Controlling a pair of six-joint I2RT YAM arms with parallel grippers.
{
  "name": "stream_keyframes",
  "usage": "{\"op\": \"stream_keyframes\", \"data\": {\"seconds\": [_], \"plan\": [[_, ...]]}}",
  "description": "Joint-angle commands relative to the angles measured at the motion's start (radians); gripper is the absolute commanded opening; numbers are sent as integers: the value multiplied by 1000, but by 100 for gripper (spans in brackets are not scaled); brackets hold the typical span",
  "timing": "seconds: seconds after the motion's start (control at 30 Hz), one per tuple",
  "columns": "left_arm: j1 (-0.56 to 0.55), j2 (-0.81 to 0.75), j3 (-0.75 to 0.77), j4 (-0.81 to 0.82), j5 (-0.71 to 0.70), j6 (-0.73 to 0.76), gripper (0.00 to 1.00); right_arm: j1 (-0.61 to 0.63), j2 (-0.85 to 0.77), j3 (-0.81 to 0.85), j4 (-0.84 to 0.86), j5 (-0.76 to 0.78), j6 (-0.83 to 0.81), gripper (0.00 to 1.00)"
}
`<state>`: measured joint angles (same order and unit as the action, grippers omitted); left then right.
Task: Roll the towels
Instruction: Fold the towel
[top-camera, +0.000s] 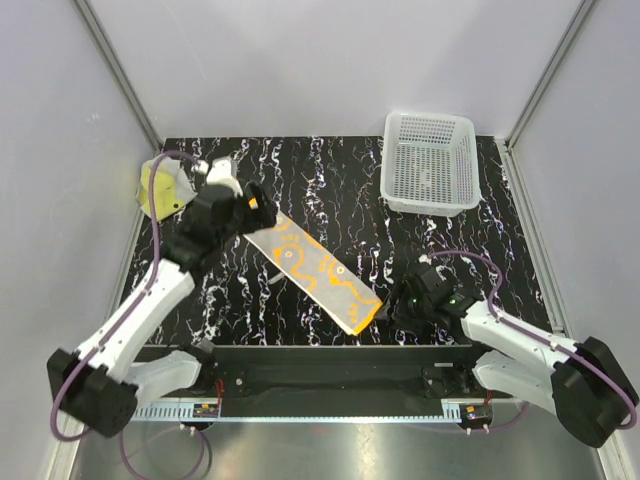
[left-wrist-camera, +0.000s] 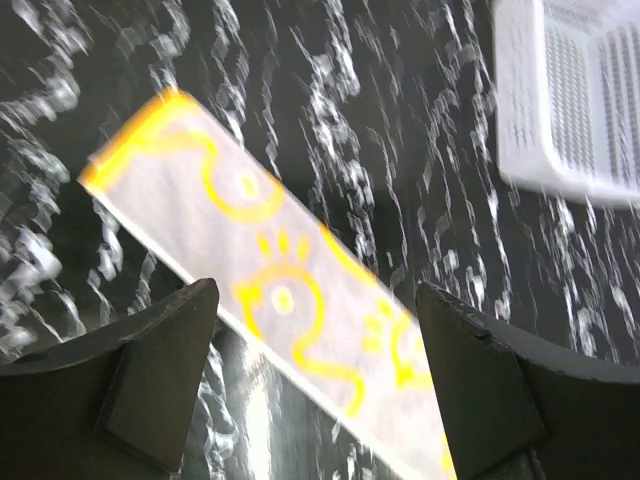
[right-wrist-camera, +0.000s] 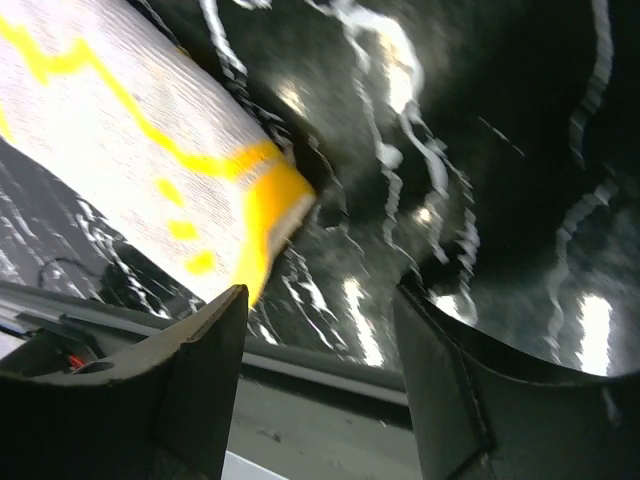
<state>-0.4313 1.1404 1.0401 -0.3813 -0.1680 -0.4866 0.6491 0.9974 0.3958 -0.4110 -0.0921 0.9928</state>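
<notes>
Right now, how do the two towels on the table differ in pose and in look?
The orange-patterned towel lies spread flat as a long strip, diagonally across the middle of the table; the yellow towel sits bunched at the far left corner. The orange-patterned towel shows a pale face with orange squiggles and an orange end; the yellow towel shows plain yellow with some grey-white. Neither is rolled, and both lie outside the white basket.

A black table (top-camera: 340, 190) veined with white marbling sits inside an enclosure. Plain pale grey walls (top-camera: 330, 60) rise on three sides, joined at the back corners by slanting silver metal posts (top-camera: 118, 75). A perforated metal rail (top-camera: 330, 410) runs along the table's near edge. Bright light glints off the glossy surface.
</notes>
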Motion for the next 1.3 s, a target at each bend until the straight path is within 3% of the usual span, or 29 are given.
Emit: {"op": "stream_keyframes", "data": {"seconds": [0.0,0.2,0.37,0.5,0.63,0.67,0.8,1.1,1.27], "plan": [[-61,-65,-232,126,152,-59,85,12,52,-17,176,5,20,66],[-246,-105,-438,313,194,-144,82,24,150,-21,277,29,44,66],[-355,-55,-497,432,208,-188,82,43,222,-35,359,38,63,64],[-422,22,-499,499,203,-216,80,64,283,-61,464,42,89,55],[-474,94,-486,513,185,-230,79,84,302,-63,468,48,101,43],[-480,102,-477,512,182,-230,79,90,293,-63,462,48,104,36],[-501,120,-469,516,171,-234,79,104,227,-51,349,46,99,27],[-547,156,-450,570,143,-227,79,104,-43,20,33,83,96,33],[-567,179,-445,616,154,-233,79,106,-33,78,0,110,72,32]]}}
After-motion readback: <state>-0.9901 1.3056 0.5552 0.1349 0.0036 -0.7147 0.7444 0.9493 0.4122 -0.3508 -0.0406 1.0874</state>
